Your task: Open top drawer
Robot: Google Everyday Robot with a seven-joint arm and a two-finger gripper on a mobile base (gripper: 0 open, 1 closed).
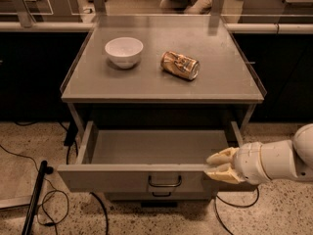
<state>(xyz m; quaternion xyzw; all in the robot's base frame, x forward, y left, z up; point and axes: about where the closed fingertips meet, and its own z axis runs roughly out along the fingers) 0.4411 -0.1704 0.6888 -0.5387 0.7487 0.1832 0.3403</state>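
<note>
The top drawer [107, 176] is pulled out from under the grey table and its inside shows empty. Its small dark wire handle [165, 181] sits at the centre of the flat grey front. My gripper [215, 166] comes in from the right on a white arm and sits at the right end of the drawer's front edge. Its cream fingers [221, 156] are nearly closed, one above and one below the front's top edge. It holds nothing.
A white bowl [124, 51] and a brass-coloured can [180, 64] lying on its side rest on the grey table top [156, 82]. A lower drawer's handle [161, 195] peeks out below. Black cables and a dark pole [34, 199] lie on the speckled floor at left.
</note>
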